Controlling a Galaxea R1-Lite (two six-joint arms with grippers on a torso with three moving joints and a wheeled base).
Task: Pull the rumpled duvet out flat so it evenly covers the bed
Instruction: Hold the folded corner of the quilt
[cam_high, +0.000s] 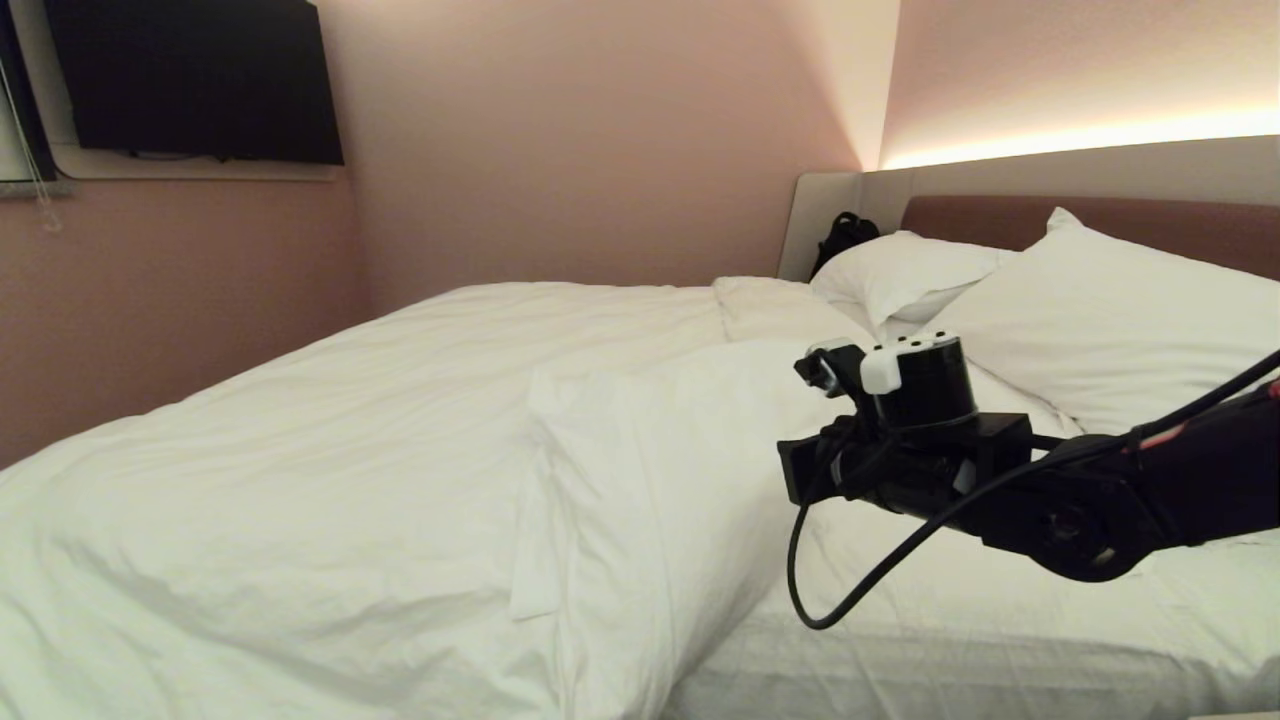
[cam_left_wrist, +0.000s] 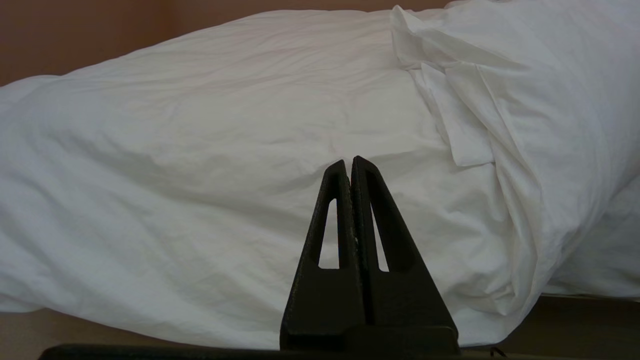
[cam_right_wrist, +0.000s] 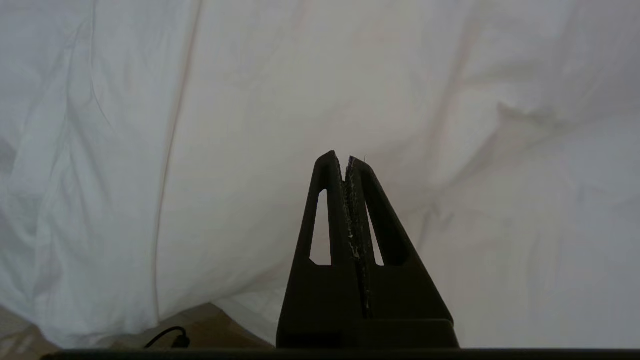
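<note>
Nearest the robot, the left tool (cam_left_wrist: 348, 162) is sitting low beside the bed (cam_high: 900, 680), its fingers pressed together on nothing, apparently parked while the other arm works. The right tool (cam_right_wrist: 345, 159) is hanging over the folded-back part of the duvet (cam_high: 350, 470), fingers likewise closed and holding nothing, probably positioning for a grasp there. The duvet is lying bunched over the foot and far side, its turned-back edge (cam_high: 560, 500) leaving the sheet (cam_high: 950, 620) bare. Beyond, two pillows (cam_high: 1100, 310) are leaning against the headboard (cam_high: 1180, 225).
</note>
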